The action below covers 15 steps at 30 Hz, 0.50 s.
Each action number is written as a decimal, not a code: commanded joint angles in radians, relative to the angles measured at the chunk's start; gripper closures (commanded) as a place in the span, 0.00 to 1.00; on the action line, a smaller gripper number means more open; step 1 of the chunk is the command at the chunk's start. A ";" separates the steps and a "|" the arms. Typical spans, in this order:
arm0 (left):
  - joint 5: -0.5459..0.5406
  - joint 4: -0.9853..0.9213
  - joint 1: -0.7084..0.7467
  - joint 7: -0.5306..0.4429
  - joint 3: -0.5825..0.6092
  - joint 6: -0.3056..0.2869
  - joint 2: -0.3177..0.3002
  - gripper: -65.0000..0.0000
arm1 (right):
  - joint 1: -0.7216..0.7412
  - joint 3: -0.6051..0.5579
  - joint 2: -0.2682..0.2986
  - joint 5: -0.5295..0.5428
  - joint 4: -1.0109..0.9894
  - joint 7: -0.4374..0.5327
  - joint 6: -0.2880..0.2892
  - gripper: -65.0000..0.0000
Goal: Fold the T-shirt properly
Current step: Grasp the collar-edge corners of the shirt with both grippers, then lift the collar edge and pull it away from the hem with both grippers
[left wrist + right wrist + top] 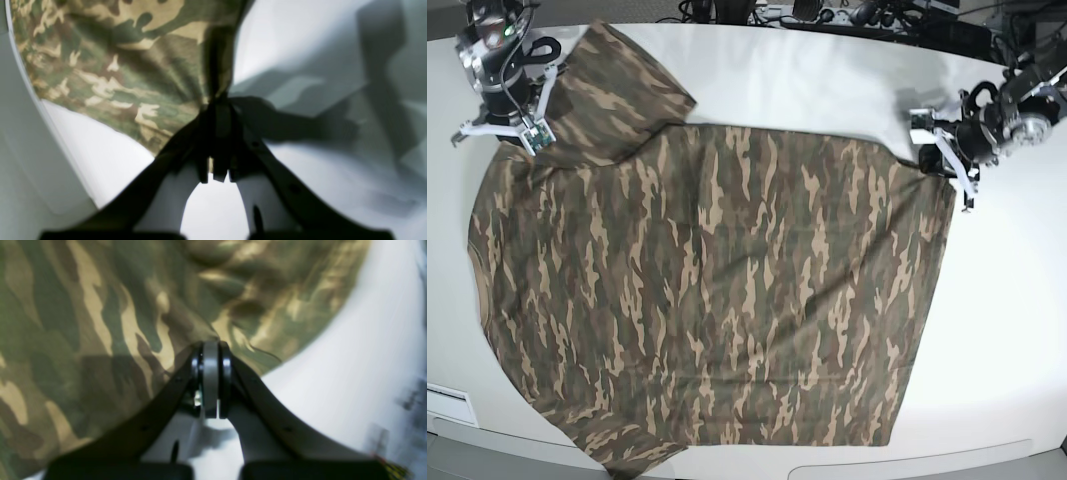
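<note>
Lying spread across most of the white desk (827, 90): the camouflage T-shirt (727, 290), face down or up, cannot tell which. Reaching from the far left corner to the near edge, with the near left sleeve (632, 455) hanging at the desk's front rim. Sticking out at the far left: one sleeve (617, 85), past the far edge of the body.

Pinching the far right corner of the cloth: the left claw (218, 100), jaws clenched together on a bunched point of fabric, folds radiating from the pinch toward the upper left in the left wrist view. Casting a dark shadow on the bare desk to the right of it.

Gripping at the far left shoulder area: the right claw (210, 346), jaws pressed tight with a pale strip between the dark pads, cloth gathered at the tips. Filling most of the right wrist view: camouflage fabric, blurred, with white desk showing to the right.

Held up off the desk between the two claws: the far edge of the shirt.
</note>
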 commanded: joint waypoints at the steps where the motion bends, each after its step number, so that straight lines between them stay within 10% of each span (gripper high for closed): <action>1: 0.008 0.037 -0.013 0.032 -0.011 0.059 -0.034 1.00 | -0.024 0.008 0.013 -0.031 0.043 0.012 -0.026 1.00; 15: 0.080 0.219 0.109 0.305 -0.011 0.204 -0.060 1.00 | -0.259 0.012 0.012 -0.248 0.172 -0.041 -0.176 1.00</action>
